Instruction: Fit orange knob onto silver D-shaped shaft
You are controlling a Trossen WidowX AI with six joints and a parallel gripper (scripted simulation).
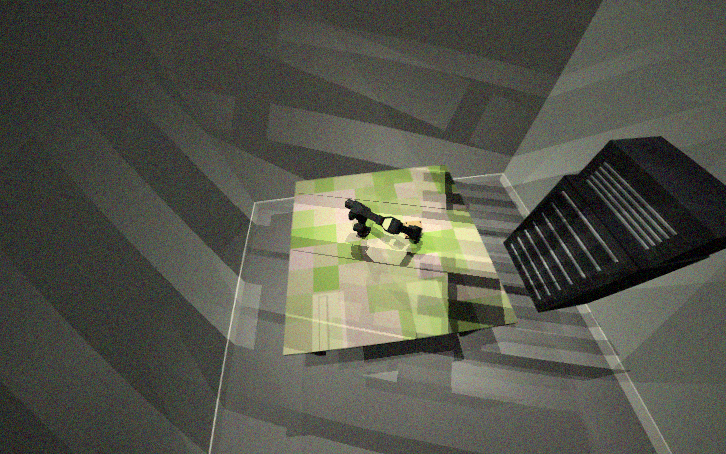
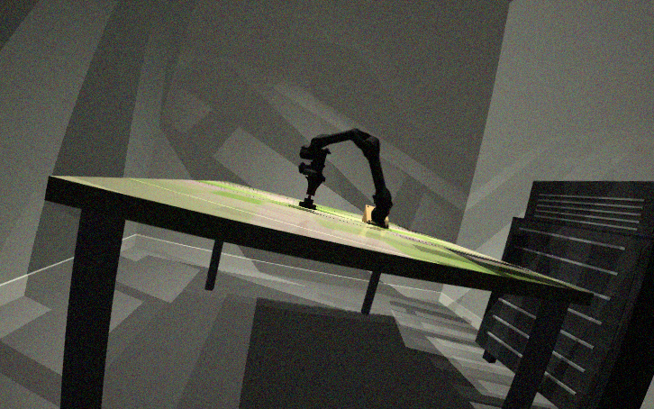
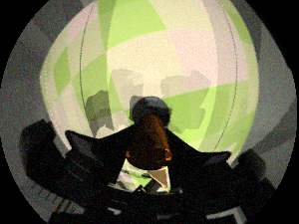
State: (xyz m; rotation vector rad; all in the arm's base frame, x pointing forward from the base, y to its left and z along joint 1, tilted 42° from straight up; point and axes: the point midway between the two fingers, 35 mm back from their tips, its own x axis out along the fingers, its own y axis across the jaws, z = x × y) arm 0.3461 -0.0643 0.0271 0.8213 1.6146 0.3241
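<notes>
The knob (image 3: 149,142), orange and darkly lit, is between my fingertips in the wrist view. My gripper (image 2: 311,192) (image 3: 149,128) is shut on it and points down. The round pedestal (image 2: 307,204) (image 3: 150,106) is dark and stands on the table. In the exterior view the gripper is just above the pedestal, with a narrow dark piece between them; I cannot tell whether it is shaft or knob. In the wrist view the pedestal's rim shows beyond the knob. The knob's hole and both flat sides are hidden, so their alignment cannot be told.
A small tan block or panel (image 1: 413,222) (image 2: 368,213) stands by the arm's base. The table (image 1: 369,321) (image 2: 202,216) has a green and pink patchwork top crossed by shadows. A large dark cabinet (image 1: 599,214) (image 2: 578,250) stands beyond the table's right side.
</notes>
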